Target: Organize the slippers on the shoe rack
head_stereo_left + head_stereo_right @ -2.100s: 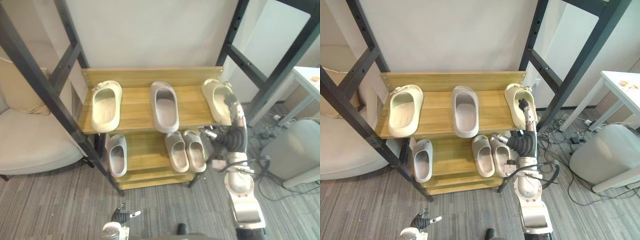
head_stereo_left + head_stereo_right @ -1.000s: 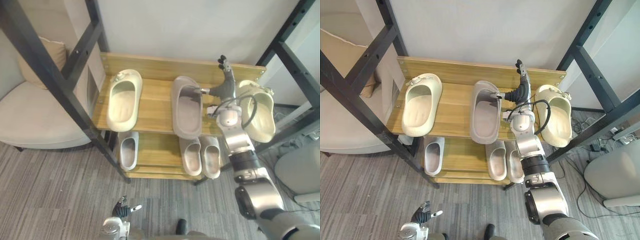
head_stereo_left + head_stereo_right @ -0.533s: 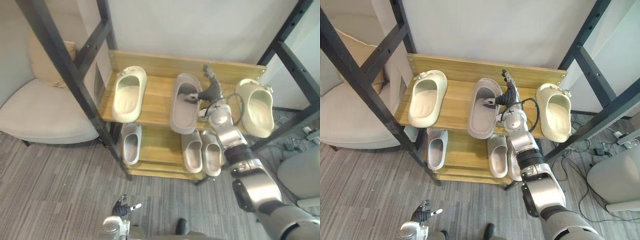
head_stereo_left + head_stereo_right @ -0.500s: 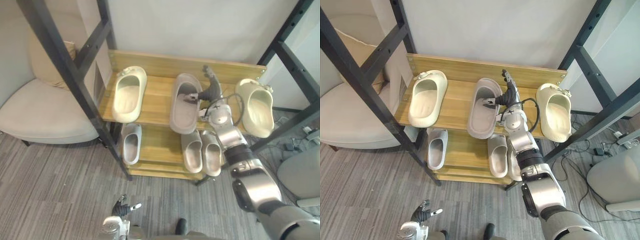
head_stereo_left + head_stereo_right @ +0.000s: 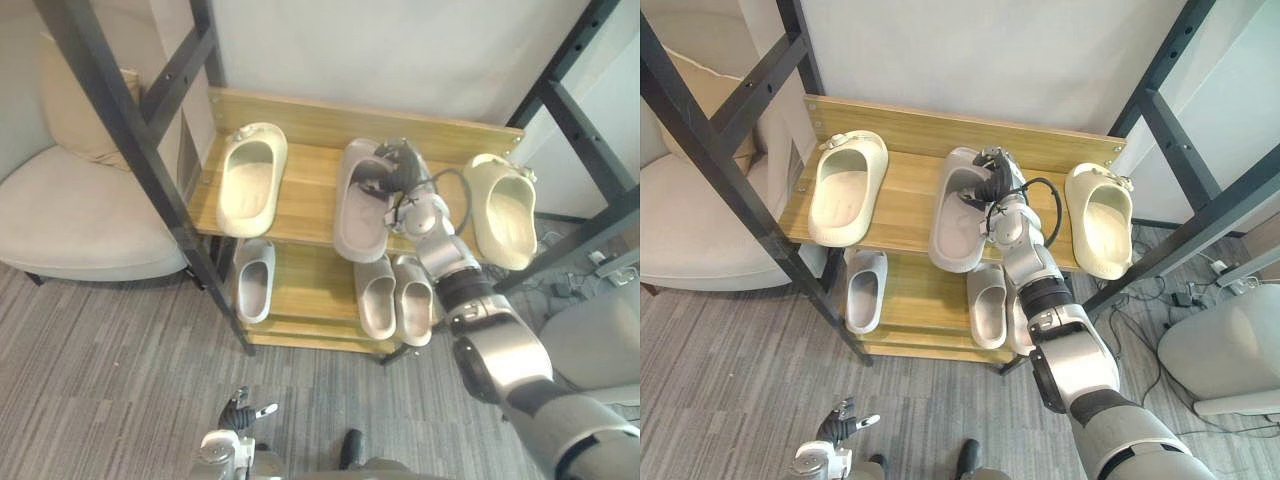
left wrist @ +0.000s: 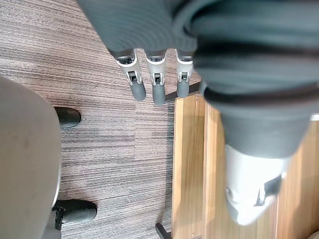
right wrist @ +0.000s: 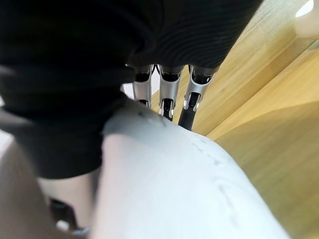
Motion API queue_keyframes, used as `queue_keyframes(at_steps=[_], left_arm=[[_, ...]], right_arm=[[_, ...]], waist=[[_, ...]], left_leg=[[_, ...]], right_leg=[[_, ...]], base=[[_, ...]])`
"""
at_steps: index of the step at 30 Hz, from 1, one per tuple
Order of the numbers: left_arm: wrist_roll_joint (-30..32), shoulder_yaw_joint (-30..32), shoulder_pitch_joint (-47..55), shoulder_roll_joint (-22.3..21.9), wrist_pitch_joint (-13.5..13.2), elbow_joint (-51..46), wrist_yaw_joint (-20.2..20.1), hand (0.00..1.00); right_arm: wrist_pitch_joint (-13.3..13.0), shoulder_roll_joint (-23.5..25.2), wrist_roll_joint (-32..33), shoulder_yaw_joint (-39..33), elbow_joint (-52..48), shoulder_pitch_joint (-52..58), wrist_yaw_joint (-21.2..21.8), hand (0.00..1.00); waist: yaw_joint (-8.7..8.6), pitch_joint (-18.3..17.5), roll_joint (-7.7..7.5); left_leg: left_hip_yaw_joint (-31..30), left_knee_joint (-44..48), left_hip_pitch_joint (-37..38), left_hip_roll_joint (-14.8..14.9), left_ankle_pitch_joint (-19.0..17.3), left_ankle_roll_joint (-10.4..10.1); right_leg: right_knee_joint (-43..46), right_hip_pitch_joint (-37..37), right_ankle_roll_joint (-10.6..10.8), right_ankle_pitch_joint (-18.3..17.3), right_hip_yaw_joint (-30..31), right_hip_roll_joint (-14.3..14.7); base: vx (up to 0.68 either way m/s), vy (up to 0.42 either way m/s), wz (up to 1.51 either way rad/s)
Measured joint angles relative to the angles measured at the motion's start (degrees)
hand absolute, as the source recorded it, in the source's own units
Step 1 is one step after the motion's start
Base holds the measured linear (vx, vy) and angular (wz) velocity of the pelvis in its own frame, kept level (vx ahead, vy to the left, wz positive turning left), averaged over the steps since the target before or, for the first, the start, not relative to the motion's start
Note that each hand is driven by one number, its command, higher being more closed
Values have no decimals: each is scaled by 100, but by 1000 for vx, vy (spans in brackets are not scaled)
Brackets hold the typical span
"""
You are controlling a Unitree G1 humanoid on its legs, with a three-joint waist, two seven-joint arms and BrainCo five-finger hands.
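The wooden shoe rack [image 5: 310,190] has at least three shelves. On its top shelf lie a cream slipper [image 5: 245,178] at the left, a grey slipper [image 5: 355,225] in the middle and a second cream slipper [image 5: 500,210] at the right. My right hand [image 5: 395,170] sits on the grey slipper's toe end, fingers curled over its upper [image 7: 189,179] and thumb in the opening. On the next shelf down lie a single grey slipper [image 5: 252,280] and a grey pair [image 5: 377,297]. My left hand [image 6: 154,84] hangs low over the carpet, fingers straight and holding nothing.
A beige armchair [image 5: 70,210] stands left of the rack. Black metal frame bars [image 5: 130,130] slant across on both sides of it. A pale rounded object [image 5: 600,340] sits on the grey carpet at the right.
My right hand's fingers, straight beside the grey slipper half a second ago, have curled over its upper. The view has shifted a little. The left hand has not moved.
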Motion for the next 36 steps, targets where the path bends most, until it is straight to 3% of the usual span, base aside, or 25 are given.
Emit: queue_keyframes(at_steps=[4,5,9,11,13,18,26,30,36], left_arm=[[-10,0,-11,0,0,20,0,0],[-54,10,-53,7,-3,18,-1,0],[-61,11,-61,10,2,19,-1,0],[-62,11,-71,2,-1,7,0,0],[-5,14,-70,0,4,8,-3,0],[227,13,-32,1,16,36,-8,0],[358,5,-16,-25,0,120,-8,0],[359,-88,-16,-56,-15,153,-4,0],[353,-362,-15,-72,-36,279,-5,0]], right_arm=[[-14,0,59,-4,-12,-12,-38,100],[-37,-11,242,-3,-724,405,-120,100],[-142,-7,418,-66,-994,612,-175,100],[-126,13,419,-179,-1879,1224,-167,100],[-391,230,525,-194,-2992,2193,-320,100],[-547,448,697,-203,-3804,3166,-439,100],[-1154,595,1142,-195,-5459,4085,-430,100],[-1442,624,1556,-37,-5996,4422,-281,100],[-1582,611,2079,259,-6537,5309,92,100]], waist=[[-1,3,-4],[-3,121,-17],[-24,143,-16],[-24,141,-21],[-62,141,-18],[-249,153,10],[-381,141,71],[-397,93,172],[-566,-8,300]], left_leg=[[5,-13,15,-3,0,0],[2,-32,106,-4,0,0],[3,-38,131,-9,0,0],[-16,-39,130,-4,0,1],[4,-38,147,-10,-1,1],[59,24,413,-26,-5,4],[147,35,546,1,-29,32],[289,36,608,26,-47,45],[422,23,635,8,-45,45]], right_leg=[[-4,0,0,0,4,-2],[-29,93,0,0,1,-2],[-32,92,3,1,2,-6],[-33,100,3,1,-5,-6],[-33,103,4,1,19,-19],[-24,363,14,-4,80,-38],[1,417,40,23,228,-7],[-4,426,36,95,403,11],[-23,379,49,149,548,-2]], base=[[0,0,0],[0,0,0],[0,0,0],[20,7,6],[16,12,-4],[7,27,-7],[-72,-3,-8],[-86,5,-19],[-21,5,-13]])
